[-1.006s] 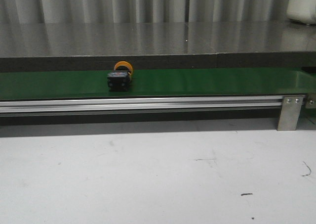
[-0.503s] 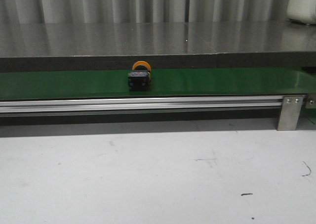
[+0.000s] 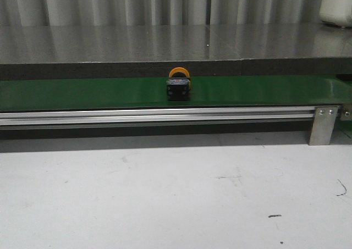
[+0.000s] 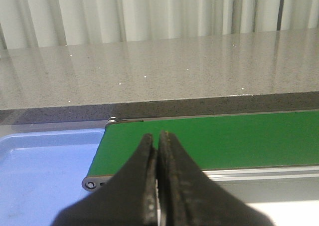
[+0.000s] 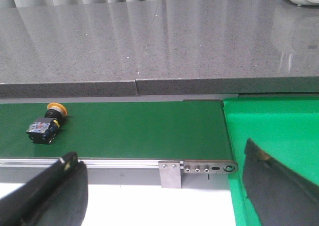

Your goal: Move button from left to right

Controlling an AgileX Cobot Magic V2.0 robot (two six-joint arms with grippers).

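The button (image 3: 179, 86), an orange-yellow cap on a black blocky body, lies on its side on the green conveyor belt (image 3: 247, 89), near the middle of the front view. It also shows in the right wrist view (image 5: 46, 124), on the belt's left part. My right gripper (image 5: 159, 161) is open and empty, its jaws wide apart above the belt's right end, well right of the button. My left gripper (image 4: 158, 136) is shut and empty over the belt's left end (image 4: 209, 141). Neither gripper shows in the front view.
A blue tray (image 4: 45, 171) lies beside the belt's left end. A bright green tray (image 5: 279, 131) lies beside its right end. An aluminium rail (image 3: 154, 116) with a bracket (image 3: 323, 123) runs along the belt's front. A grey counter (image 3: 165, 40) stands behind; a white table (image 3: 165, 199) in front.
The button has travelled to the right along the belt, from left of centre to about the middle. No arm shows in the earlier frames.
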